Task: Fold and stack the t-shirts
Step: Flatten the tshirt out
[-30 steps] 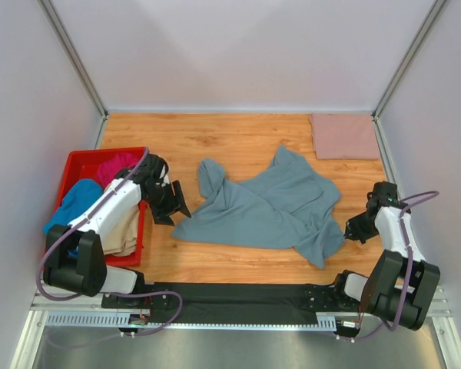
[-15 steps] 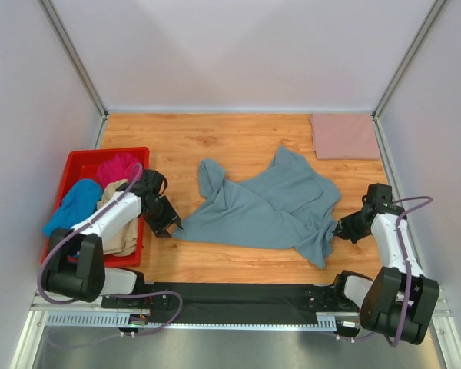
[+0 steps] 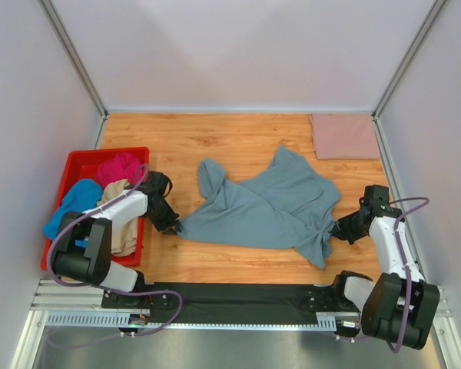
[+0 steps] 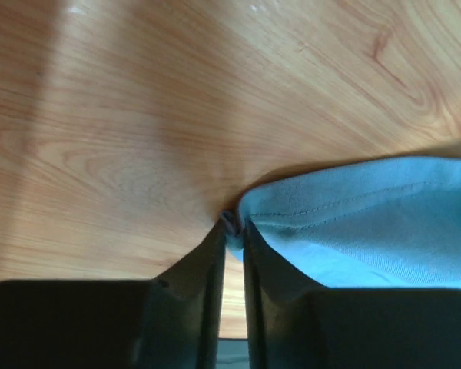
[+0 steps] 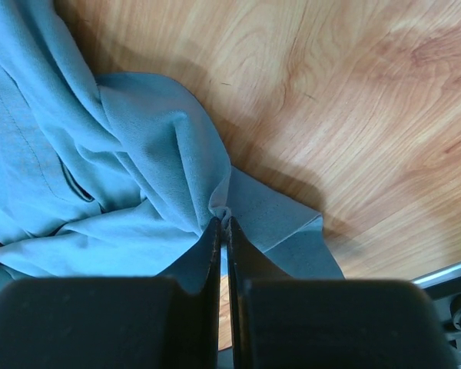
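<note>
A large slate grey-blue t-shirt (image 3: 265, 207) lies crumpled across the middle of the wooden table. My left gripper (image 3: 174, 225) is shut on its left corner, and the left wrist view has that hemmed corner (image 4: 232, 221) pinched between the fingertips. My right gripper (image 3: 339, 229) is shut on a bunched fold at the shirt's right edge (image 5: 221, 214). A dusty-pink t-shirt (image 3: 344, 136) lies folded flat at the far right corner. Magenta (image 3: 119, 165), bright blue (image 3: 73, 204) and beige (image 3: 120, 231) t-shirts are piled in the red bin.
The red plastic bin (image 3: 80, 163) stands at the left, right beside my left arm. Pale walls enclose the table on three sides. A black strip (image 3: 238, 294) runs along the near edge between the arm bases.
My left gripper came down to the shirt's left corner and shut on it. My right gripper shifted left a little, still pinching the right edge.
</note>
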`<state>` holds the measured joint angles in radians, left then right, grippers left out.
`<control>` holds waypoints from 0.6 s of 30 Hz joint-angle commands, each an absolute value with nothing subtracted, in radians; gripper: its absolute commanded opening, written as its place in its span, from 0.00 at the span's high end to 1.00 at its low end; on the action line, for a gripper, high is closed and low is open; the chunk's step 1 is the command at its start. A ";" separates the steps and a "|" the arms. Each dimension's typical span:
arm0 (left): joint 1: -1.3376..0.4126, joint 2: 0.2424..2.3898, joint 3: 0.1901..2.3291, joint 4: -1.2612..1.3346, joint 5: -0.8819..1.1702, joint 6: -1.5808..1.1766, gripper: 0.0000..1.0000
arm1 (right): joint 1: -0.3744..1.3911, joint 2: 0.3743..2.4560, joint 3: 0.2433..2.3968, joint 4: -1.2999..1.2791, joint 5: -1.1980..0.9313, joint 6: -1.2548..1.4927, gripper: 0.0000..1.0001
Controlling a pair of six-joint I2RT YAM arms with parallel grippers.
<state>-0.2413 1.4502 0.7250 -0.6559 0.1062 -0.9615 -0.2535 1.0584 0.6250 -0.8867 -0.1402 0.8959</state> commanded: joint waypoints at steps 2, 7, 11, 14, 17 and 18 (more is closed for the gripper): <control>-0.259 1.464 0.699 -0.666 0.046 -0.991 0.87 | -0.247 1.042 0.686 -0.913 -0.123 0.902 1.00; -0.259 1.376 0.712 -0.678 0.051 -0.968 1.00 | -0.239 1.016 0.724 -0.943 -0.106 0.916 1.00; -0.259 1.261 0.808 -0.739 0.064 -0.922 1.00 | -0.239 0.993 0.833 -1.021 -0.063 0.916 1.00; -0.259 1.195 0.964 -0.819 0.037 -0.846 1.00 | -0.239 0.997 1.048 -1.107 0.076 0.870 1.00; -0.270 1.190 1.254 -0.974 -0.043 -0.807 1.00 | -0.239 1.022 1.316 -1.161 0.130 0.841 1.00; -0.273 1.183 1.296 -0.992 -0.057 -0.807 1.00 | -0.239 1.029 1.372 -1.166 0.120 0.839 1.00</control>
